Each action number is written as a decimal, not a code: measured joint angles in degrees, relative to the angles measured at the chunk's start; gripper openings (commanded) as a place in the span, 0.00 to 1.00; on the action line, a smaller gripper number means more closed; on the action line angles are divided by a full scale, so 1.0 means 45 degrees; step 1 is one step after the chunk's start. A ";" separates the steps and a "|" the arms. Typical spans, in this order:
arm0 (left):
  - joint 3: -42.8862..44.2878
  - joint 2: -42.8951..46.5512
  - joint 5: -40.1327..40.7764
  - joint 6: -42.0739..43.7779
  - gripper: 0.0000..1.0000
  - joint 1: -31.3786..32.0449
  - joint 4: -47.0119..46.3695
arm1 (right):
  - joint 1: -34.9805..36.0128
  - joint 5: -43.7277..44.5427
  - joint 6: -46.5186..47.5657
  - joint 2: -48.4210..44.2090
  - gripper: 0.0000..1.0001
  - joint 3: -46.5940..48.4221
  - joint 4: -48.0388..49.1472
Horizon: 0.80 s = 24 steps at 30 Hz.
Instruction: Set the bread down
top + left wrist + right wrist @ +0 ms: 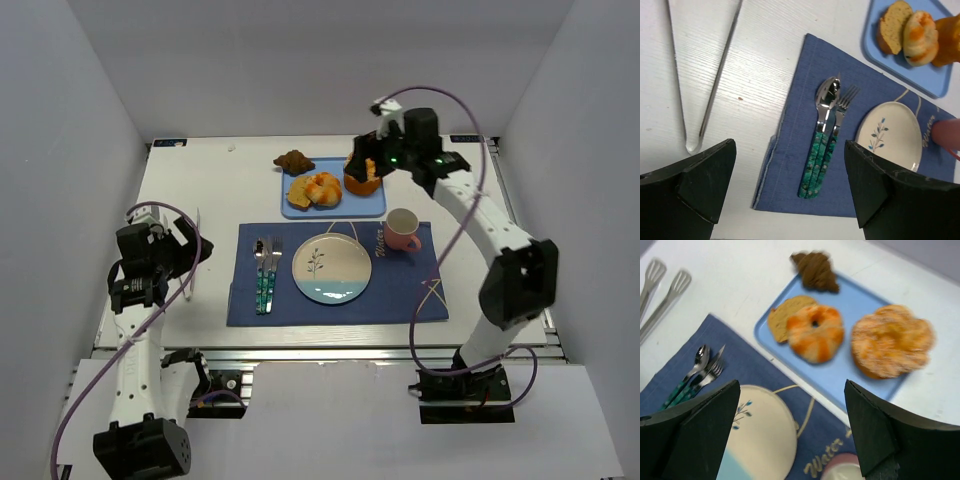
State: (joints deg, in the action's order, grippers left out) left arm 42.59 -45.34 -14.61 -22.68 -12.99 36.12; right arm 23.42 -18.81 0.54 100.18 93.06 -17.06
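**Right end effector** [791, 386]: the fingers are spread to full width, with nothing between them and nothing touched. It hangs over the far part of the worktop [200, 180], tilted down toward the blue tray [855, 295].

**The bread** [891, 340]: a round orange-golden bun with a ridged top. It lies on the right end of the tray, ahead of the spread fingers and apart from both. In the wrist view it sits nearer the right-hand finger.

**Other items on the tray:** just to the left of the bun is a flatter pale pastry [815, 332] with an orange centre, partly overlapping a brown slice [781, 317]. A small dark pastry [815, 270] rests at the tray's far left corner, overlapping the rim.

**Place setting:** on the arms' side of the tray lies a blue placemat [410, 290].
- A plate [331, 268] with a leaf motif sits at its middle.
- A pink cup [402, 230] stands near its far right corner.
- A cutlery set [266, 275] with teal handles lies side by side at its left.

**Left end effector** [790, 145]: the fingers are likewise spread wide, gripping nothing and touching nothing. It is held above the worktop just left of the placemat and well apart from the tray. Metal tongs [700, 75] lie on the bare worktop to the left of the placemat.
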 measured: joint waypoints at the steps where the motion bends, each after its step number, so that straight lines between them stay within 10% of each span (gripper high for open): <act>1: 0.0005 -0.0136 0.0126 0.0049 0.98 0.0000 -0.0024 | -0.0316 -0.0112 -0.0044 -0.0525 0.89 -0.0559 0.0321; 4: 0.0185 -0.0763 0.0427 0.0335 0.96 0.0000 -0.0039 | -0.1763 -0.1258 0.0078 -0.2195 0.76 -0.2832 0.1569; 5: 0.0321 -0.1093 0.0549 0.0491 0.94 0.0000 -0.0015 | -0.2351 -0.2069 0.0253 -0.2599 0.62 -0.3555 0.1977; 6: 0.0481 -0.1452 0.0714 0.0661 0.86 0.0000 -0.0019 | -0.2871 -0.2866 0.0461 -0.2890 0.19 -0.4095 0.2195; 8: 0.0865 -0.2200 0.1088 0.0952 0.54 0.0000 0.0102 | -0.3619 -0.4070 0.0801 -0.3050 0.00 -0.4575 0.2390; 9: 0.1137 -0.2633 0.1287 0.1137 0.23 0.0000 0.0209 | -0.3798 -0.4668 0.0942 -0.3002 0.00 -0.4605 0.2361; 10: 0.1370 -0.3050 0.1525 0.1302 0.16 0.0000 0.0272 | -0.3837 -0.5119 0.1039 -0.2977 0.01 -0.4609 0.2346; 12: 0.2001 -0.4221 0.2011 0.1977 0.23 0.0000 0.0510 | -0.3721 -0.6431 0.1214 -0.2958 0.66 -0.4609 0.2307; 13: 0.2181 -0.4639 0.2191 0.2191 0.23 0.0000 0.0578 | -0.3672 -0.6839 0.1321 -0.2958 0.67 -0.4609 0.2312; 15: 0.2419 -0.5489 0.2662 0.2788 0.64 0.0000 0.0801 | -0.3555 -0.7563 0.1277 -0.2958 0.76 -0.4711 0.2424; 24: 0.2142 -0.7985 0.3570 0.4391 0.78 -0.0005 0.1064 | -0.3512 -0.8884 0.0782 -0.2958 0.78 -0.5785 0.2919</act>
State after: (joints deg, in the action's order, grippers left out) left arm 52.23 -81.28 1.45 -2.92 -13.02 40.91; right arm 7.62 -58.78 4.05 86.87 67.02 -3.92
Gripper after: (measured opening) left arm 0.756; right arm 0.780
